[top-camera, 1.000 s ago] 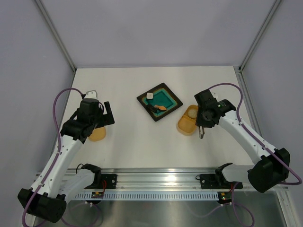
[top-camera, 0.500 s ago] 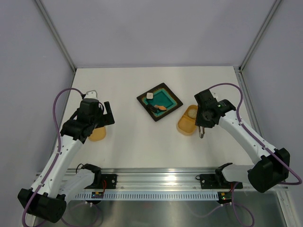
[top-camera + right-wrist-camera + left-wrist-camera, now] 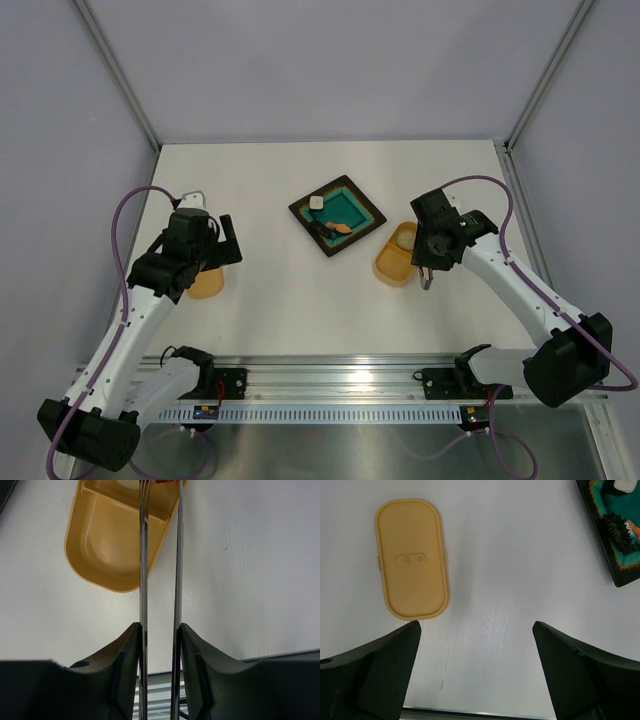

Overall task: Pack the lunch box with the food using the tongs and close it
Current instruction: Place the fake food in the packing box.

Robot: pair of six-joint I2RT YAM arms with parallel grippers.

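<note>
White table (image 3: pixel 280 300); left end effector (image 3: pixel 476 630) spread wide, right end effector (image 3: pixel 160 630) pinching tongs (image 3: pixel 179 555).

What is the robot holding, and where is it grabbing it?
The right pincer squeezes the tongs by both arms, far from the tips. The left pincer holds nothing.

One box (image 3: pixel 107 547), one lid (image 3: pixel 411 559), one plate (image 3: pixel 352 208)

Shiny bare-metal tongs (image 3: pixel 143 580); smooth, faintly glossy plastic lunch box (image 3: pixel 105 540) and lid (image 3: pixel 411 587); glossy glazed plate (image 3: pixel 620 576); matt, finely grained table (image 3: pixel 510 590).
</note>
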